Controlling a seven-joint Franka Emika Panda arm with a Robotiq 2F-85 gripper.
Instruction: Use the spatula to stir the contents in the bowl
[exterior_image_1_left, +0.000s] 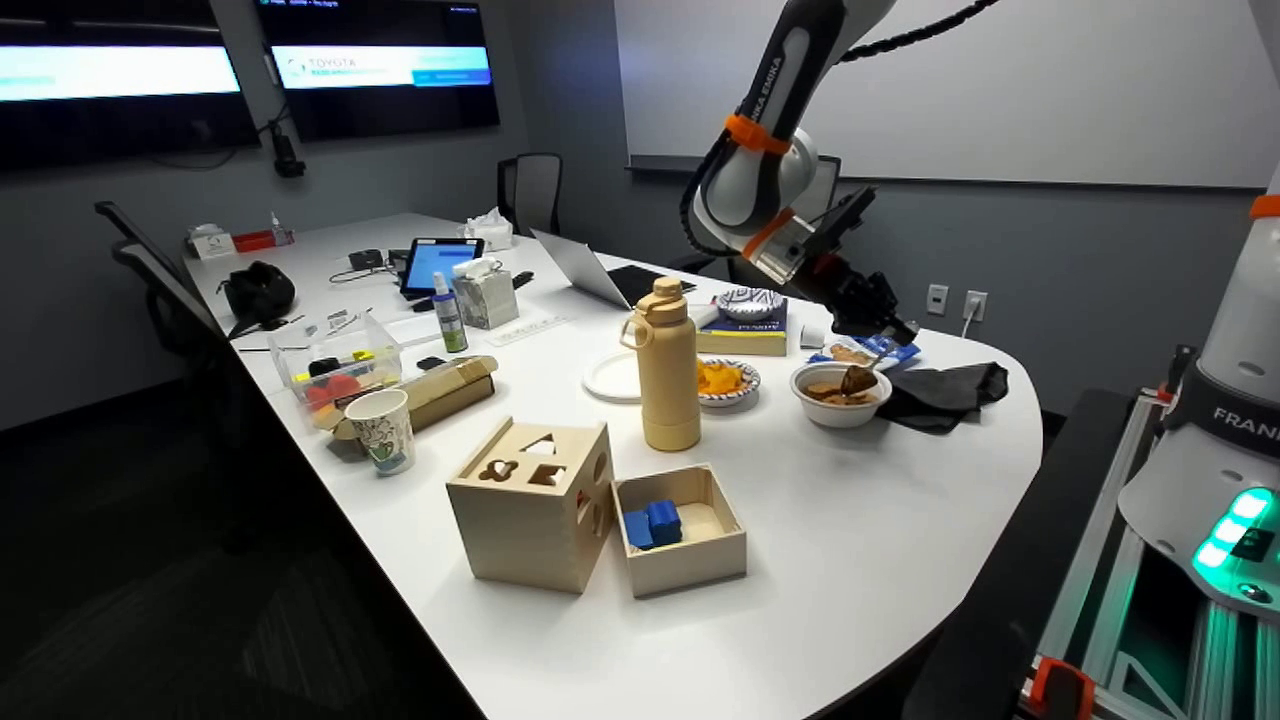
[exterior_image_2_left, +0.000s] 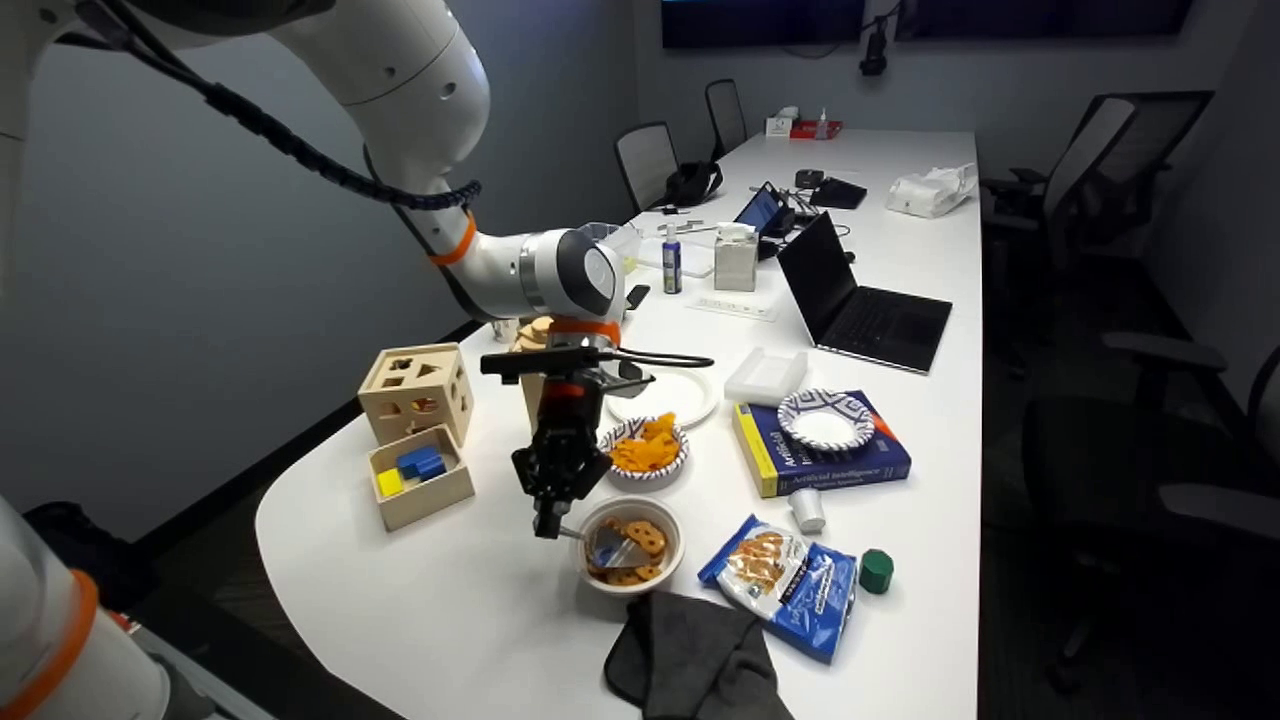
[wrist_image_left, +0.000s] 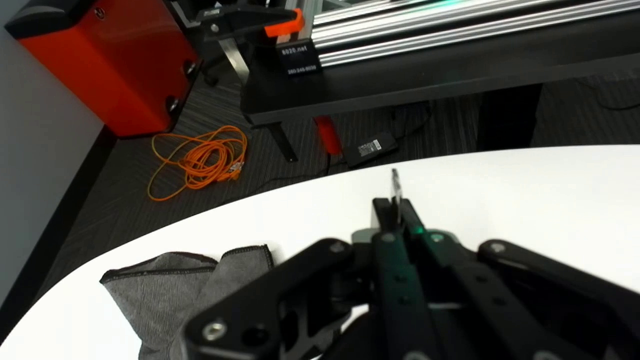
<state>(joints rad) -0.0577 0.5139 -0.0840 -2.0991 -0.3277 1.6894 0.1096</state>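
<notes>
- The claw (wrist_image_left: 399, 215) is pinched narrow on the handle of the spatula (exterior_image_2_left: 618, 552), whose blade sits inside the bowl (exterior_image_1_left: 838, 415), among or just over the contents (exterior_image_2_left: 644, 538).
- The bowl stands upright on the counter (exterior_image_1_left: 850, 560), near the dark cloth (exterior_image_2_left: 700, 650) and just beside the patterned dish (exterior_image_2_left: 645, 479).
- With nothing seen bracing the bowl, a broad sweep against its wall could slide it into that dish.
- The handle looks slim; should the blade snag on a chunky piece, it may twist in the grip.
- The bowl is open, so a quick upward flick could send pieces over the rim; leaning on the rim might tip it.
- How deep the blade reaches, and whether it touches the bottom, cannot be told.
- The claw covers much of the handle, and the wrist view shows neither bowl nor blade.
- In an exterior view the tan bottle (exterior_image_1_left: 668, 370) hides part of the patterned dish.
</notes>
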